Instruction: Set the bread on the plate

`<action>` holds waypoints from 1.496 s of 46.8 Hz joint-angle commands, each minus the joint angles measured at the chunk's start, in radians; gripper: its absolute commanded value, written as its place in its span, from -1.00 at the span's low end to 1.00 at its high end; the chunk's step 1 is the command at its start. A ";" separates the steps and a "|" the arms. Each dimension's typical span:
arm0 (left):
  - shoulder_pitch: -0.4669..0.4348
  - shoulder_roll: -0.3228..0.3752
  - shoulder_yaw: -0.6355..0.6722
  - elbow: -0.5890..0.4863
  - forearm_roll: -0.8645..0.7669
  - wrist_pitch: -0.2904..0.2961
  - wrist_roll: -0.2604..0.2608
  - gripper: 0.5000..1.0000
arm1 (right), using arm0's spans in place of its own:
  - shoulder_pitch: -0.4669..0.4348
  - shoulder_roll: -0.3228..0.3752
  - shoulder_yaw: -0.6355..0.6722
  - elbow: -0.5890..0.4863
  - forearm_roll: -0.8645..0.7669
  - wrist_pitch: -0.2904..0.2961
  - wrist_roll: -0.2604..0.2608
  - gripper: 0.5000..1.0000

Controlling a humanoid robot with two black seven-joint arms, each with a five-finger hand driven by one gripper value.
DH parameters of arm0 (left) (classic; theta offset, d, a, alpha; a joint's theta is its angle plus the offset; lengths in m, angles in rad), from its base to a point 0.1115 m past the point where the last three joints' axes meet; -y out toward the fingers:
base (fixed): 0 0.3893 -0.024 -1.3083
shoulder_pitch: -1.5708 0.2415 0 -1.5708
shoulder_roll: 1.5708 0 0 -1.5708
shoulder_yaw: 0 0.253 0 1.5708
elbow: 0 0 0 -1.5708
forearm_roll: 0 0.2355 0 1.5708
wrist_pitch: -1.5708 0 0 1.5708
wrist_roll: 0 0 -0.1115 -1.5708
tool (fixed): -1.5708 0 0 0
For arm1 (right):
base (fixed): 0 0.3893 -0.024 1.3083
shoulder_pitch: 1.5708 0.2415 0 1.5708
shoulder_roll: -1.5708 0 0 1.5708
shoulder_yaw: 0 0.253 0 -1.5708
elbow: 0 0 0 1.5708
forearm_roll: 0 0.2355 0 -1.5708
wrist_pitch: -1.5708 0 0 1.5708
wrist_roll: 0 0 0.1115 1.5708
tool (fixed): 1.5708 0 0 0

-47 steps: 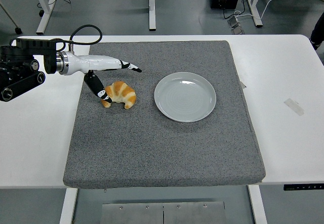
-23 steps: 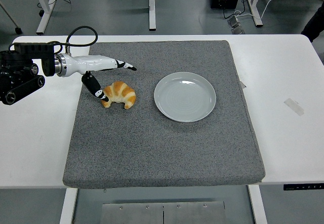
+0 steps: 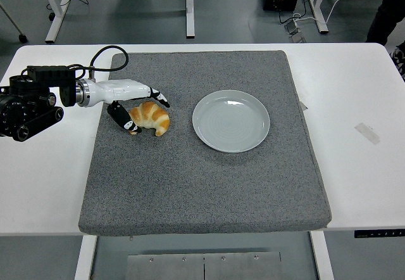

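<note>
left hand point(image 3: 136, 106), left of frame: fingers spread astride golden crescent bread roll point(image 3: 150, 117); close evenly before lifting toward pale round plate point(image 3: 231, 120).

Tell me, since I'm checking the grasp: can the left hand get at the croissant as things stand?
Probably yes. The left hand is right at the croissant, fingers open around its left end, and nothing on the grey mat blocks it.
</note>
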 commanded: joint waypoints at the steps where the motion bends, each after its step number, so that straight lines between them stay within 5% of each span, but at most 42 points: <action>1: 0.000 -0.002 0.000 0.000 0.004 0.002 0.000 0.11 | 0.000 0.000 0.000 0.000 0.000 0.000 0.000 1.00; 39: 0.003 -0.009 0.021 0.026 0.012 0.051 0.000 -0.98 | 0.000 0.000 0.000 0.000 0.000 0.000 0.000 1.00; 70: -0.018 -0.005 0.020 0.027 -0.005 0.062 0.000 -1.00 | 0.000 0.000 0.000 0.000 0.000 0.000 0.000 1.00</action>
